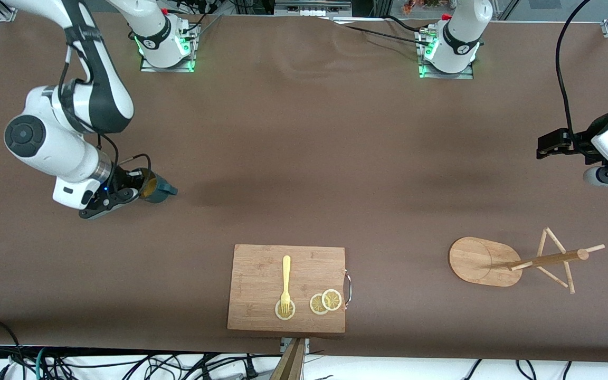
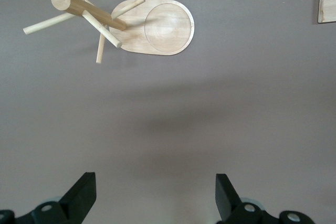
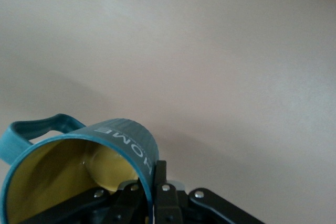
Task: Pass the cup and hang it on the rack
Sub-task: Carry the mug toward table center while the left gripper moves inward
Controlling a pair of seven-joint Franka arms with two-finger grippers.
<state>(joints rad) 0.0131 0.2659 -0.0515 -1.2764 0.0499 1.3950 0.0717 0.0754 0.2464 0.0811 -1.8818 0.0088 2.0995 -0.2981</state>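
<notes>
The cup [image 1: 157, 187] is a dark teal mug with a yellow inside. It hangs tilted above the table at the right arm's end, with its shadow on the cloth beside it. My right gripper [image 3: 156, 174] is shut on the cup's [image 3: 113, 145] rim, one finger inside and one outside, and the loop handle [image 3: 31, 132] is free. The rack [image 1: 481, 261], a bamboo mug tree, stands toward the left arm's end of the table. My left gripper [image 2: 156, 182] is open and empty, high over bare cloth beside the rack [image 2: 157, 27].
A wooden cutting board [image 1: 287, 287] lies near the table's front edge, midway along it. On it are a yellow fork [image 1: 285, 282] and lemon slices [image 1: 326, 302]. A metal handle [image 1: 347, 287] sticks out on the board's rack side.
</notes>
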